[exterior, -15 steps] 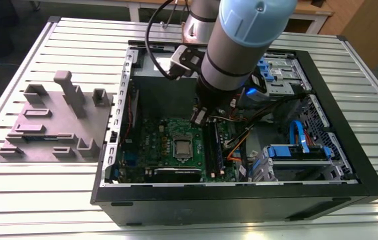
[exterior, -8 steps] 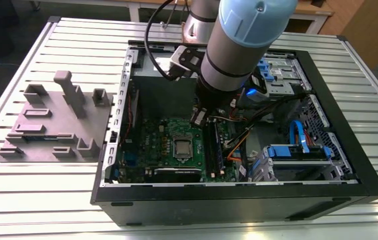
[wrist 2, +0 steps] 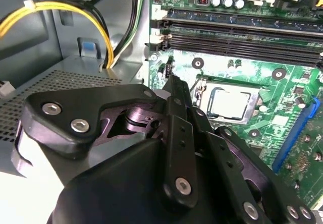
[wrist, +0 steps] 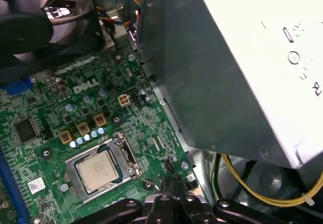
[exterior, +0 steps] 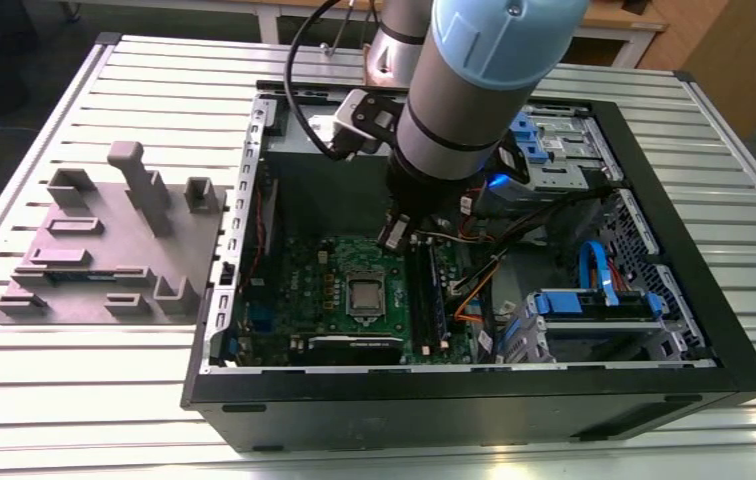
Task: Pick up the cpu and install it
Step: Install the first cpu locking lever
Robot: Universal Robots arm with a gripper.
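The cpu (exterior: pixel 366 296) lies flat in its socket (wrist: pixel 132 159) near the middle of the green motherboard (exterior: pixel 309 275), silver top up, with the socket's metal frame around it; in both wrist views the chip (wrist 2: pixel 229 104) (wrist: pixel 98 171) sits square inside that frame, and nothing is touching it. The gripper (exterior: pixel 396 238) hangs over the motherboard on the end of the arm, above the strip of board between the socket and the board's edge, near the cpu but apart from it. Its black fingers are drawn together into one narrow blade with nothing between them, as seen in the second wrist view (wrist 2: pixel 174 82) and the first wrist view (wrist: pixel 171 182). Long dark memory slots (wrist 2: pixel 242 30) run across the motherboard along one side of the socket. Past the motherboard's edge nearest the fingertips stands a large grey metal box (wrist: pixel 227 72) with a white label, and yellow cables (wrist: pixel 252 189) curve out below it. The motherboard lies on the floor of an open black computer case (exterior: pixel 485 405), which rests on a slatted metal table (exterior: pixel 85 395). Outside the case, well apart from the motherboard, a grey moulded fixture block (exterior: pixel 98 250) stands on the same table
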